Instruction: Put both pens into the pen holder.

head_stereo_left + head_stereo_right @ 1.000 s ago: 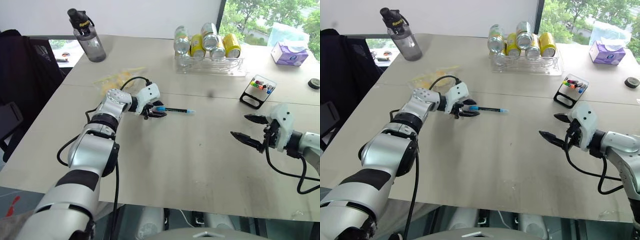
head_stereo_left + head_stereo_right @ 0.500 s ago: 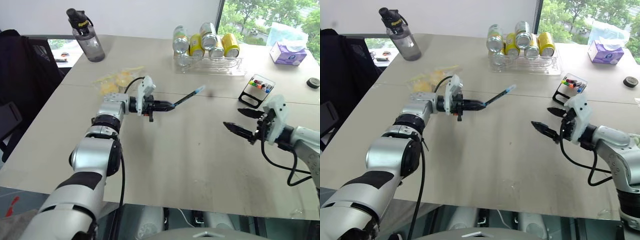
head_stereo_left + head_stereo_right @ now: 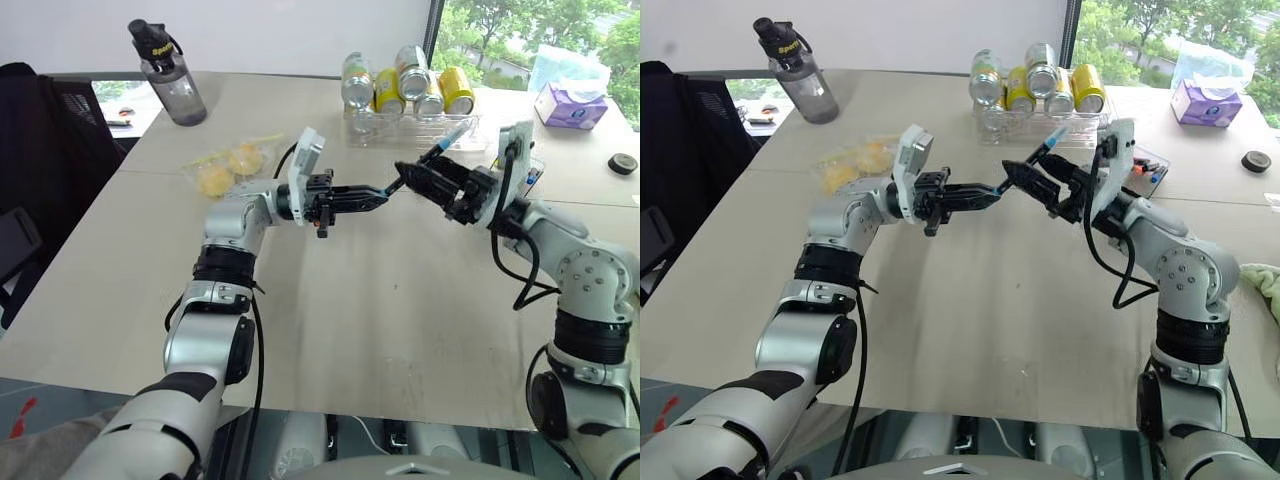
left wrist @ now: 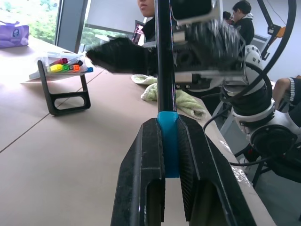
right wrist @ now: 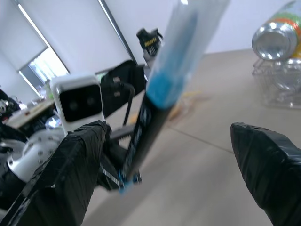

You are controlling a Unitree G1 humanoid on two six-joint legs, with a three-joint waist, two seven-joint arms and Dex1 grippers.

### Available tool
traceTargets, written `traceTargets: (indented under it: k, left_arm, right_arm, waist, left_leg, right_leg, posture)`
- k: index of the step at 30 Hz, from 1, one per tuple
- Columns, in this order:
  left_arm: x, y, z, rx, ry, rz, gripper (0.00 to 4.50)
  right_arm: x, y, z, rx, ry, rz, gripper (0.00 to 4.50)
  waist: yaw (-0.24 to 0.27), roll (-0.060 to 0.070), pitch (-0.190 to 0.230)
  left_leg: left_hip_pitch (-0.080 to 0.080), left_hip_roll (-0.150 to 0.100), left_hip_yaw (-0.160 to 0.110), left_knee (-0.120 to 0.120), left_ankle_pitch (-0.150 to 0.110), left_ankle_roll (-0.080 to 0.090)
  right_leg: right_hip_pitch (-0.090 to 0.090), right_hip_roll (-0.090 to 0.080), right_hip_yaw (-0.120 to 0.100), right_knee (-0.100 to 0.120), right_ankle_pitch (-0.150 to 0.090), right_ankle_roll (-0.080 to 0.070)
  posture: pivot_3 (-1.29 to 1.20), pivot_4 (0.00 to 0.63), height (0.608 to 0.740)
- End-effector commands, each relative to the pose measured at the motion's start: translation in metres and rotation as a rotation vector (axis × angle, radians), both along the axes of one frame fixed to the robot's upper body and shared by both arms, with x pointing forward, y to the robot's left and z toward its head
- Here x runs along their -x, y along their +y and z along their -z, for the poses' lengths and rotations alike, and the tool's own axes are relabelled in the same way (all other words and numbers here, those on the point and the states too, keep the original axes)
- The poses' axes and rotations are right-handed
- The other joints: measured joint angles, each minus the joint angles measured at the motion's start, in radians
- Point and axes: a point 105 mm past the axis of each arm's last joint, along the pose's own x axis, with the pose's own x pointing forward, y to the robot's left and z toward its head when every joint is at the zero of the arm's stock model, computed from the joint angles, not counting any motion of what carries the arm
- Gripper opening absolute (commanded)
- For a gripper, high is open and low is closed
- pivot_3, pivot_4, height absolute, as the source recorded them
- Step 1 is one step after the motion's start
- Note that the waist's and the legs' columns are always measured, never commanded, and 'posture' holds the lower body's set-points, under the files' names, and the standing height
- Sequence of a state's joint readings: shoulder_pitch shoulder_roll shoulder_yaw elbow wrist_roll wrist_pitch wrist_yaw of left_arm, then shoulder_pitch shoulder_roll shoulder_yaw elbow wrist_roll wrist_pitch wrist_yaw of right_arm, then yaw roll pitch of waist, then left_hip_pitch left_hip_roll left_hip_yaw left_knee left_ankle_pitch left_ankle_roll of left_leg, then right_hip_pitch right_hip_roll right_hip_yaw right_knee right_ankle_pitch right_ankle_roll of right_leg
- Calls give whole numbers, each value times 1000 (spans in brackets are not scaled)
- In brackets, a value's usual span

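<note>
Both arms had risen off the bench since the second before and swung in toward each other, so that the pen, which had been low over the bench surface in the left hand, now hung in mid-air between them.

In the left wrist view, the left hand (image 3: pixel 372 194) had its two fingers pressed together on the blue end of the pen (image 3: pixel 428 161). From that pinch the black barrel ran up toward two o'clock, its pale blue far end near the tray of cans (image 3: pixel 415 132).

Around that barrel stood the right hand (image 3: pixel 428 180), fingers spread to either side and not yet touching it, as its own wrist view showed.

Beyond it, at about three o'clock from the pen tip, the pen holder (image 3: pixel 524 168) sat on the bench (image 3: pixel 380 300) behind the right wrist. I could not find the second pen.

This looked like a hand-over of the first pen. Next, I judged, the right fingers should close on the barrel before the left lets go, then carry it to the holder.
</note>
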State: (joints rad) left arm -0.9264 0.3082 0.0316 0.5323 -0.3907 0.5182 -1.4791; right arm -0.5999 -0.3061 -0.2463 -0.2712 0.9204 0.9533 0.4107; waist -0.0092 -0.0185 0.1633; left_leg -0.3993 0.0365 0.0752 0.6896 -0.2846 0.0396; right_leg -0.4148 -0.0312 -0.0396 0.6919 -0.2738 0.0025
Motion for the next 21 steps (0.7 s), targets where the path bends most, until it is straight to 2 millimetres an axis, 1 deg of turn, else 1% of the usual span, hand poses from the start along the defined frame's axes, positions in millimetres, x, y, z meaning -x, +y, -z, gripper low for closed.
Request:
traceTargets:
  k: [1, 2, 3, 5, 7, 10, 11, 12, 13, 14, 16, 17, 18, 19, 20, 21]
  left_arm:
    - [1, 0, -6, 9, -18, -5, 0]
    - [-1, 1, -5, 2, -13, -16, 0]
    - [-1, 1, -4, -8, -9, -22, 0]
    - [-4, 2, -1, -27, -5, -38, 0]
    - [-6, 2, -1, -27, 6, -45, 0]
    - [-2, 4, 1, -51, 2, -12, 1327]
    - [-5, 4, 3, -74, -20, -38, 1650]
    - [-9, 4, 4, -100, -51, -72, 2119]
    - [-10, 5, 4, -132, -92, -82, 2427]
    - [-10, 6, 5, -168, -146, -86, 2934]
    - [-9, 10, 5, -277, -293, -93, 3742]
    - [-9, 11, 1, -315, -370, -112, 4239]
    - [-10, 10, -4, -325, -423, -139, 4382]
    - [-9, 6, -15, -293, -442, -167, 4382]
    - [-7, 3, -23, -257, -453, -186, 4382]
    - [1, -1, -30, -222, -457, -187, 4382]
  right_arm:
    - [9, -3, -19, -52, -66, -25, 2961]
    - [10, -3, -18, -48, -67, -28, 2437]
    - [11, -3, -17, -45, -67, -31, 2022]
    - [13, -3, -16, -44, -66, -35, 907]
    - [15, -3, -15, -42, -66, -36, 171]
    - [15, -6, -19, -27, -116, -17, 132]
    - [15, -8, -23, -10, -151, 1, 132]
    - [14, -10, -25, 28, -190, 23, 132]
    - [11, -14, -27, 100, -251, 58, 132]
    - [8, -17, -28, 178, -308, 90, 132]
    - [2, -25, -28, 361, -429, 137, 132]
    - [0, -30, -30, 433, -493, 160, 132]
    - [-1, -34, -32, 481, -546, 183, 132]
    - [-3, -39, -37, 513, -603, 225, 132]
    - [-4, -43, -40, 540, -651, 264, 132]
    - [-5, -48, -42, 578, -698, 302, 132]
  waist:
    - [-1, 0, 0]
    - [-2, 0, 0]
    - [-2, 0, 0]
    - [-2, 0, 0]
    - [-2, 0, 0]
    - [-3, 0, 0]
    - [-3, 0, 0]
    - [-3, 0, 0]
    - [-3, 0, 0]
    - [-3, 0, 0]
    - [-2, 0, 0]
    - [-2, 0, 0]
    - [-2, 0, 0]
    - [-1, 0, 0]
    - [-1, 0, 0]
    - [-1, 0, 0]
  left_leg:
    - [0, 0, 0, 0, 0, 0]
    - [0, 0, 0, 0, 0, 0]
    - [0, 0, 0, 0, 0, 0]
    - [0, 0, 0, 0, 0, 0]
    - [0, 0, 0, -1, 0, 0]
    - [0, 0, 0, -1, 0, 0]
    - [0, 0, 0, -1, 0, 0]
    - [0, 0, 0, -1, 0, 0]
    - [0, 0, 0, -1, 0, 0]
    - [0, 0, 0, -1, 0, 0]
    - [0, 0, 0, -1, 0, 0]
    - [0, -1, 0, -1, 0, 0]
    - [-1, -1, 0, -2, 0, 0]
    - [-1, 0, 0, -2, 0, 0]
    - [-1, 0, 0, -2, 0, 0]
    - [-1, 0, 0, -2, 0, 0]
  right_leg:
    - [0, 0, 0, 0, 0, 0]
    - [0, 0, 0, 0, 0, 0]
    - [0, 0, 0, 0, 0, 0]
    - [0, 0, 0, 0, 0, 0]
    - [0, 0, 0, 0, 0, 0]
    - [0, 0, 0, 0, 0, 0]
    - [0, 0, 0, 0, 0, 0]
    - [0, 0, 0, 0, 0, 0]
    - [0, 0, 0, 0, 0, 0]
    - [0, 0, 0, -1, 0, 0]
    - [0, 0, 0, -1, 0, 0]
    - [-1, 1, 0, -2, 0, 0]
    - [-1, 1, 0, -3, 0, 0]
    - [-1, 1, 1, -3, 0, 0]
    - [-1, 1, 1, -4, 0, 0]
    - [-1, 1, 1, -4, 0, 0]
  posture:
    - [0, 150, 739]
    - [0, 150, 739]
    - [0, 150, 739]
    - [0, 150, 739]
    - [0, 150, 739]
    - [0, 150, 739]
    - [0, 150, 739]
    - [0, 150, 739]
    - [0, 150, 739]
    - [0, 150, 739]
    - [0, 150, 739]
    - [0, 150, 739]
    - [0, 150, 739]
    - [0, 150, 739]
    - [0, 150, 739]
    - [0, 150, 739]
